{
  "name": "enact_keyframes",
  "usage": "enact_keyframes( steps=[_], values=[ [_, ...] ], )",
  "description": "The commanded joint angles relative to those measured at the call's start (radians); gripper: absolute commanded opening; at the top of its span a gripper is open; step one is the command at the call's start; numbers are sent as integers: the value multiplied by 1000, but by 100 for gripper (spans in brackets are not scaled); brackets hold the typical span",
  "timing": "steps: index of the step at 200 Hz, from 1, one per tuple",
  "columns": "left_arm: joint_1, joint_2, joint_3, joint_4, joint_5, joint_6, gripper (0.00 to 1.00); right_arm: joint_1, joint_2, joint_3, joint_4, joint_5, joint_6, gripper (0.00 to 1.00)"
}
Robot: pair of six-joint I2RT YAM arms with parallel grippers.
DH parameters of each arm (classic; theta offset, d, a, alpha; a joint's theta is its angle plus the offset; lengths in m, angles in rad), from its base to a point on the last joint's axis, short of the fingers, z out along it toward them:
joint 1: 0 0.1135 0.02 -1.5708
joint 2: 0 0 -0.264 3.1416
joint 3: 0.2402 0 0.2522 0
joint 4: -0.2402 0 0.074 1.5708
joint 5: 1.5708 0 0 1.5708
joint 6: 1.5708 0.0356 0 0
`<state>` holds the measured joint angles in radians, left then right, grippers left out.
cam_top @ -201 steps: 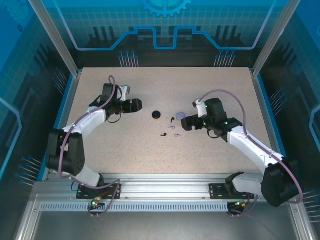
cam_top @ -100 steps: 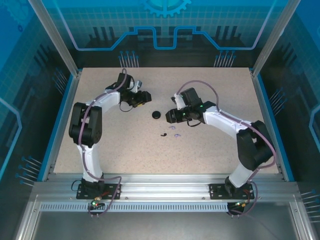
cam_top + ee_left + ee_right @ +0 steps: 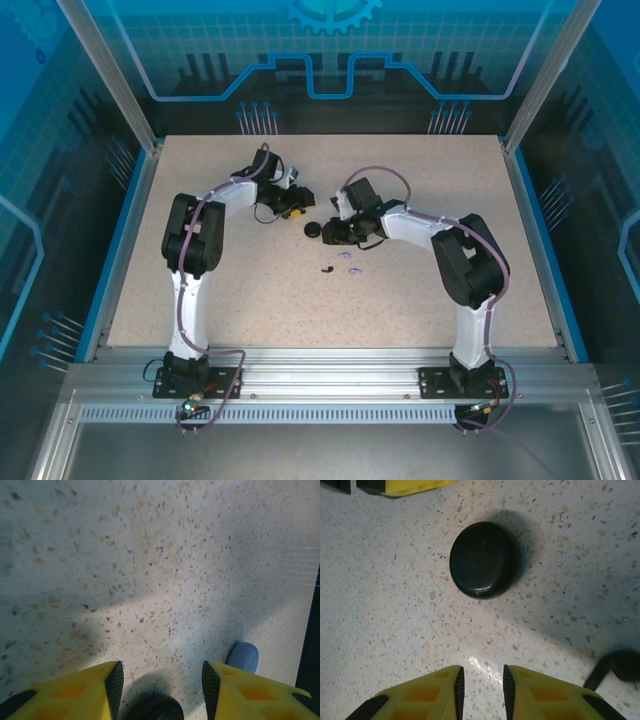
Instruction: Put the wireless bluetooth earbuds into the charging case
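Left pincer (image 3: 161,667) open, empty, black case just beside it. Right pincer (image 3: 481,670) barely ajar, black case (image 3: 485,560) ahead, earbuds (image 3: 350,257) nearby.

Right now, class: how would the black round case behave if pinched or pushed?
The black case looks glossy, with a highlight on its rounded rim, so a pinch may slip. It lies flat and low on the table, so a push would probably slide it rather than roll or tip it.

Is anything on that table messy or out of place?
Yes: the tiny earbuds lie loose and scattered on the table near its middle, black and lavender mixed, outside any case. The black case nearby sits closed. Nothing looks spilled or broken.
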<state>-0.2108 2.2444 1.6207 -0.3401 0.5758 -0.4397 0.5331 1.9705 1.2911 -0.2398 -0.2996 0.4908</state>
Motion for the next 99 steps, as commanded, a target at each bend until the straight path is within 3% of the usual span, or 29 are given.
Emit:
enact_keyframes(
  steps=[1, 99],
  values=[
    [-12, 25, 38, -28, 44, -8, 48, 21, 38, 45, 23, -35, 34, 29],
    [-29, -34, -47, -128, 45, 74, 44, 30, 113, 115, -17, -10, 54, 28]
  ],
)
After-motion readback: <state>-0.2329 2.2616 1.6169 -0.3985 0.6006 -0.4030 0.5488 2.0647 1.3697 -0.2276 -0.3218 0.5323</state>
